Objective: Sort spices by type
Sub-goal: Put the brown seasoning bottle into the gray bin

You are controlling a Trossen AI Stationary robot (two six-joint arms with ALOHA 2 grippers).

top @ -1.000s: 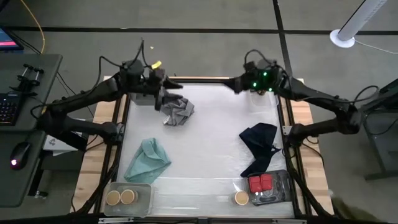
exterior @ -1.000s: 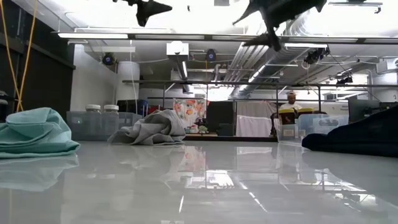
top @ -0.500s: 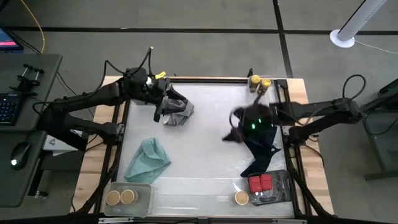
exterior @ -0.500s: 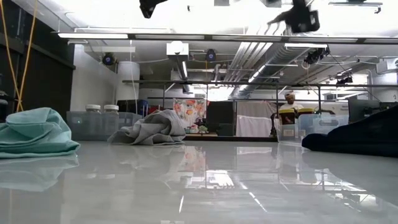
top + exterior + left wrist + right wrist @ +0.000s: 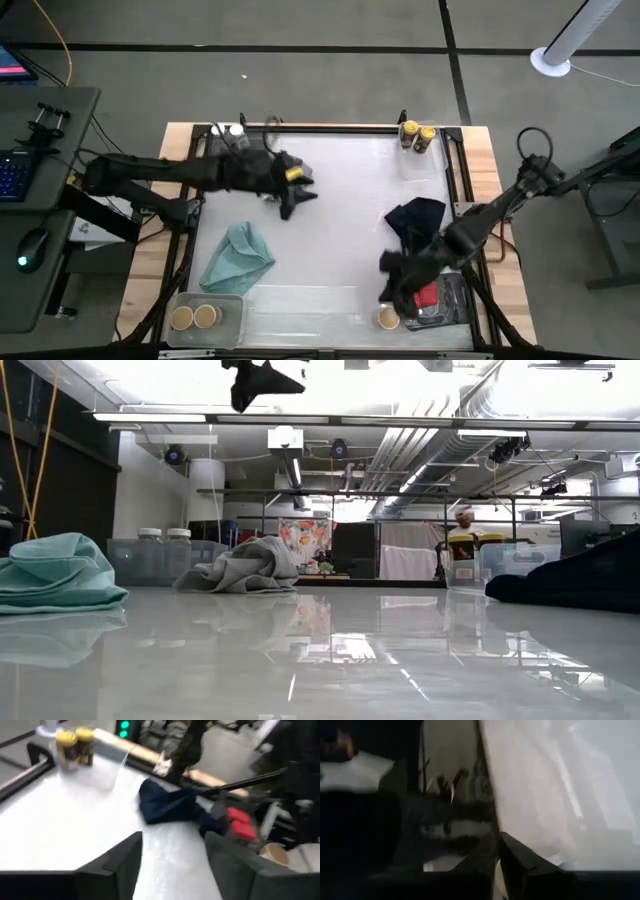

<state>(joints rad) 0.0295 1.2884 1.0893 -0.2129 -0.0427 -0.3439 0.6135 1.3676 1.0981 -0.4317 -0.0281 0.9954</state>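
Note:
Two yellow-lidded jars stand at the far right corner, also seen from the left wrist. Red tins lie in a dark grey tray at the near right, with a tan-lidded jar beside it. Two tan-lidded jars sit in a clear tray at the near left. My left gripper hangs open and empty high over the grey cloth. My right gripper is shut on nothing, just left of the red tins.
A teal cloth lies at the left and a navy cloth at the right, just beyond the red tins. The white table top between them is bare. A dark frame rims the table.
My right gripper has swung fast from the table's far edge toward the near edge, past the navy cloth, to beside the red tins. My left gripper has moved a little nearer and slightly to the right, above the grey cloth.

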